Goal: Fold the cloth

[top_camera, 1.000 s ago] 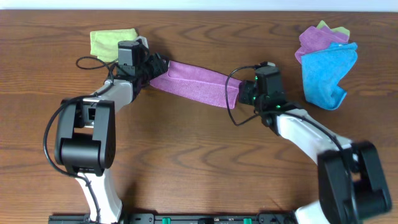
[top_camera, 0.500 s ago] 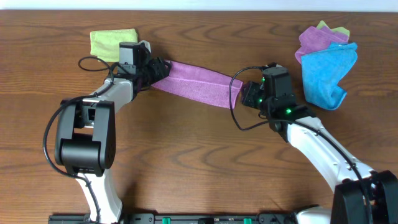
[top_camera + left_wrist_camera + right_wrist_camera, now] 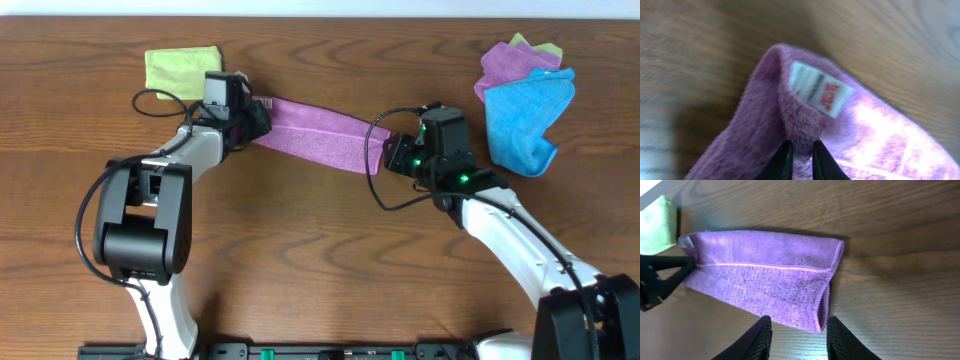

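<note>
The purple cloth [image 3: 315,135] lies as a long folded strip across the middle of the wooden table. My left gripper [image 3: 256,118] is shut on its left end. In the left wrist view my fingertips [image 3: 802,159] pinch a fold of the cloth [image 3: 765,125] just below its white tag [image 3: 820,90]. My right gripper [image 3: 393,156] is open at the strip's right end. In the right wrist view its fingers [image 3: 799,339] stand apart either side of the cloth's near corner [image 3: 765,277], not touching it.
A folded yellow-green cloth [image 3: 183,68] lies at the back left, just behind my left arm; it also shows in the right wrist view [image 3: 657,225]. A pile of blue, purple and green cloths [image 3: 527,105] sits at the back right.
My left gripper has moved a little down to the cloth's left end. My right gripper rose slightly by the cloth's right end, and is still moving slowly.
</note>
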Available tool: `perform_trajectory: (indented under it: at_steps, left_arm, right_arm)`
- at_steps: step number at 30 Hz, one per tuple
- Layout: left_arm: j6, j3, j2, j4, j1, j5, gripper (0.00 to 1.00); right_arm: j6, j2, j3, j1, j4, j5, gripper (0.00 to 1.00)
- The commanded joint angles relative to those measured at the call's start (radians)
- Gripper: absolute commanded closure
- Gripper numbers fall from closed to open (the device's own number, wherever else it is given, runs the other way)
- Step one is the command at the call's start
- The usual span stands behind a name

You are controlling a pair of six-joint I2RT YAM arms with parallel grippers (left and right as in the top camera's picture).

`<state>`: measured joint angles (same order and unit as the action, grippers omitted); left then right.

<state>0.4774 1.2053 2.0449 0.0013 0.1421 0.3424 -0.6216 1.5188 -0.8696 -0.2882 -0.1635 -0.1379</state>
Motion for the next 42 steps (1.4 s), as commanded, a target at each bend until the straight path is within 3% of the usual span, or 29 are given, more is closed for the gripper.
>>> perform_trajectory:
  at_steps: [1,8,18,23,28,34,42]
  left_arm:
    - [-0.040,0.022,-0.010,-0.038,-0.002,-0.065,0.91]
    - [-0.077,0.019,-0.010,-0.152,-0.002,-0.116,0.94]
    - [-0.108,0.014,-0.010,-0.365,0.000,-0.108,0.94]
    - [-0.112,0.014,-0.010,-0.435,0.027,-0.024,0.94]
    - [-0.112,0.014,-0.010,-0.450,0.105,-0.001,0.94]
    - [-0.111,0.014,-0.010,-0.448,0.192,-0.013,0.94]
    - [-0.115,0.014,-0.010,-0.451,0.184,-0.056,0.94]
  right_arm:
    - [-0.014,-0.026,-0.013,0.012,-0.003,-0.033,0.65]
    - [-0.014,-0.038,-0.013,0.012,-0.048,-0.035,0.65]
    - [-0.020,-0.038,-0.012,0.013,-0.249,-0.013,0.68]
    - [0.010,-0.038,-0.004,0.013,-0.277,-0.005,0.54]
    - [0.009,-0.022,0.056,0.013,-0.196,0.003,0.44]
    - [-0.015,0.010,0.151,0.014,-0.035,0.018,0.42]
    - [-0.063,0.039,0.187,0.048,0.045,0.133,0.42]
